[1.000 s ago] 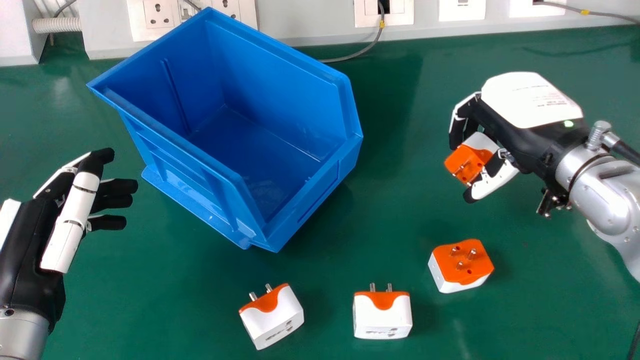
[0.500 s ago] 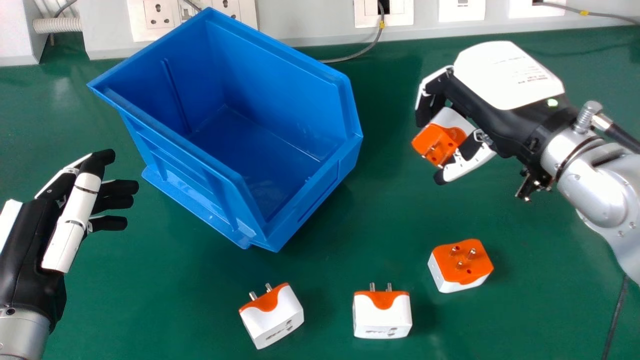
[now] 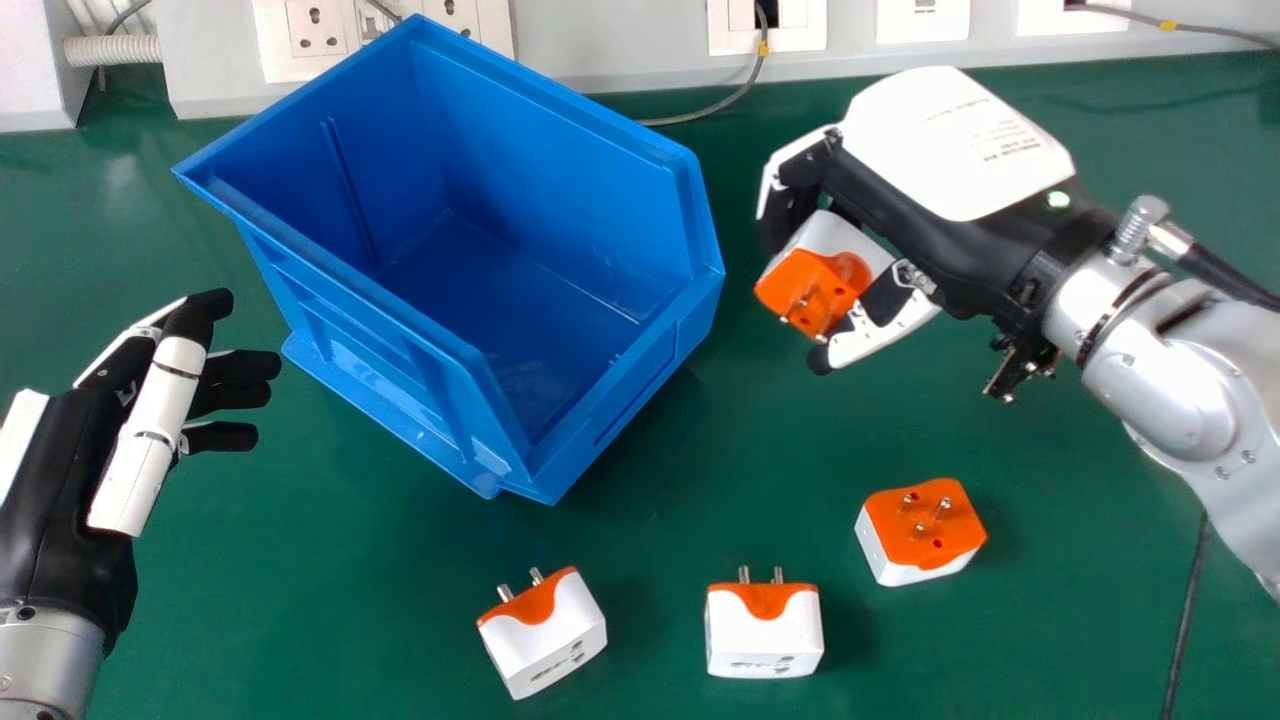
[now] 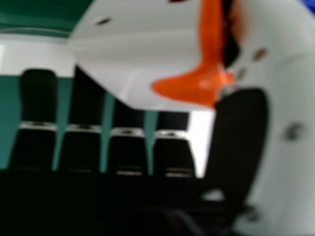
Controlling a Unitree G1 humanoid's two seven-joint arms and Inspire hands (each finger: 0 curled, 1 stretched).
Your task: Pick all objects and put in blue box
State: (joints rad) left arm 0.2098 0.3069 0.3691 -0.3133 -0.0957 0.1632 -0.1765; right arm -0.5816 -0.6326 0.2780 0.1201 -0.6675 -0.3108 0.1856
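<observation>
The right hand [image 3: 955, 150] has its fingers clamped on a plug [image 3: 812, 280], the left hand [image 3: 60, 490] loosely open: a carry, I'd say. Next, over the box [image 3: 625, 385] beside the right fingers, then release.

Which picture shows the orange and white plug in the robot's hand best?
The head view, because there the plug has its orange face and pins showing, in the right hand. The right hand view shows it close up, but cut off at the edge.
</observation>
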